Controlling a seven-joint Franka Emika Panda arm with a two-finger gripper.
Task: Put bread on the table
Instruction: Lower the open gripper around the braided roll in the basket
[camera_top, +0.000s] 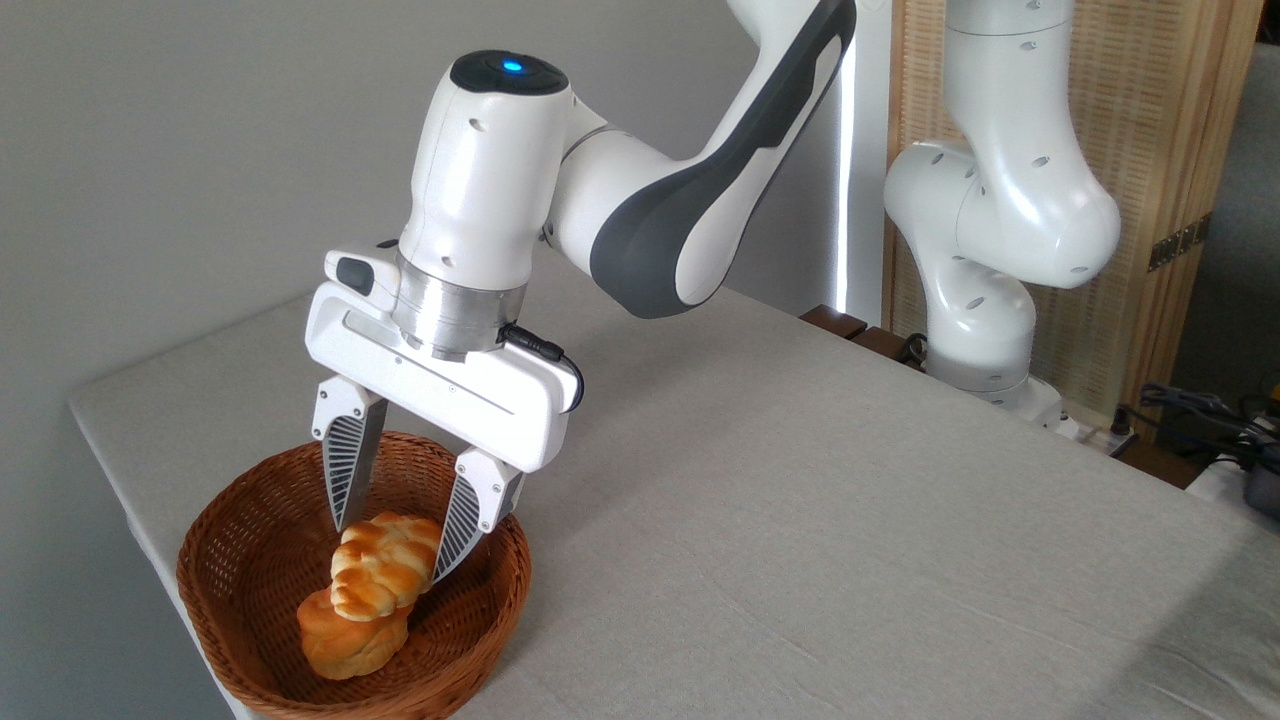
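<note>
The bread (385, 565), a pale golden braided roll, lies in the brown wicker basket (240, 560) at the table's near left corner. It rests on top of a darker orange bun (345, 640). My gripper (389, 552) has come down into the basket and stands open, one finger on each side of the bread's upper end. Both fingertips (340, 500) are at or very near the crust, and the bread still rests on the bun. The table (800, 520) wears a light grey-beige cloth.
The basket sits close to the table's left and front edges. A second white robot arm stands at the table's far right edge, with cables (1200, 410) beyond it. A grey wall runs behind the table.
</note>
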